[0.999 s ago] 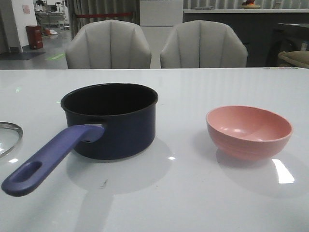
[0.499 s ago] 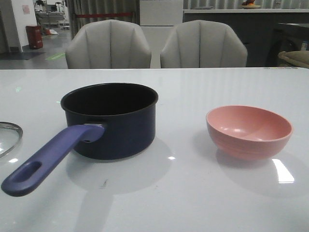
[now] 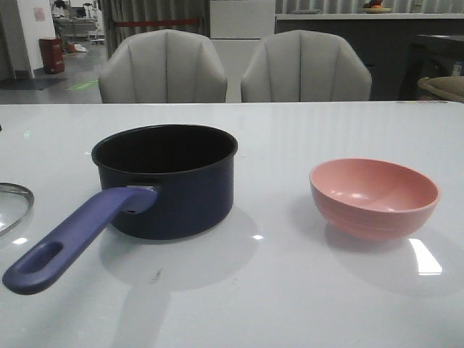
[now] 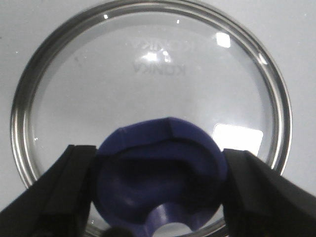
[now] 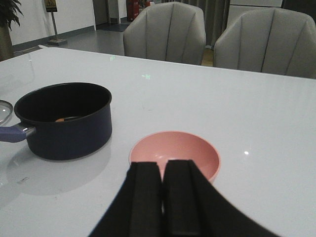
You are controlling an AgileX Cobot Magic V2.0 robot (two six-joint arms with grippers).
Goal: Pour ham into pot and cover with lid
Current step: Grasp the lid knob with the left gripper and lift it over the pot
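Observation:
The dark navy pot [image 3: 165, 181] stands left of centre on the table, its purple-blue handle [image 3: 76, 235] pointing toward the front left. A small orange piece of ham [image 5: 60, 119] lies on its bottom. The glass lid [image 4: 148, 84] lies flat at the far left, with only its rim [image 3: 16, 203] showing in the front view. My left gripper [image 4: 159, 154] straddles the lid's dark-blue knob [image 4: 158, 168], with both fingers against the knob's sides. My right gripper [image 5: 162, 165] is shut and empty, hovering just short of the pink bowl [image 5: 175, 150]. Neither gripper shows in the front view.
The pink bowl [image 3: 374, 197] sits empty to the right of the pot. Two grey chairs [image 3: 232, 65] stand behind the table's far edge. Bare white tabletop [image 3: 275, 290] lies between pot and bowl and along the front.
Pot, bowl and lid have not visibly moved. A small dark speck now shows at the front view's left edge.

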